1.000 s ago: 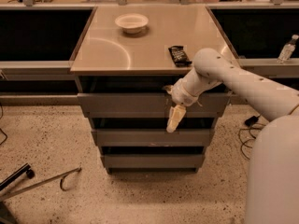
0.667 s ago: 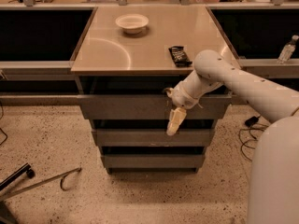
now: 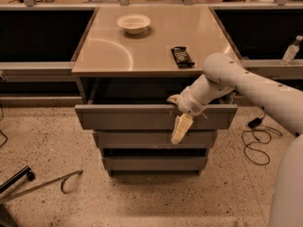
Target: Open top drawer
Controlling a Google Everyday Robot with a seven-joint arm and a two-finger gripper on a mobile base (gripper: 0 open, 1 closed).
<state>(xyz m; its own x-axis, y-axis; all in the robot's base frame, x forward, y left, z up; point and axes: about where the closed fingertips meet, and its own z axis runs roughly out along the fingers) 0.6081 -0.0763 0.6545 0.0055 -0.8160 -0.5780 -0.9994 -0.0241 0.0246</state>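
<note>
Gripper (image 3: 177,115): centre of the frame, right of middle on the top drawer's front, at its upper edge, touching it.
Grip state: spread wide open.
Arm (image 3: 246,82): white, reaching in from the right edge of the frame.
Top drawer (image 3: 123,117): centre of the frame, pulled partly out from under the tabletop, with a dark gap behind its front.
Lower drawers (image 3: 137,139): two narrower fronts below it, set further back.
Tabletop (image 3: 109,51): tan, upper centre.
Bowl (image 3: 134,22): white, at the tabletop's far side.
Black object (image 3: 182,56): flat, on the tabletop's right side.
</note>
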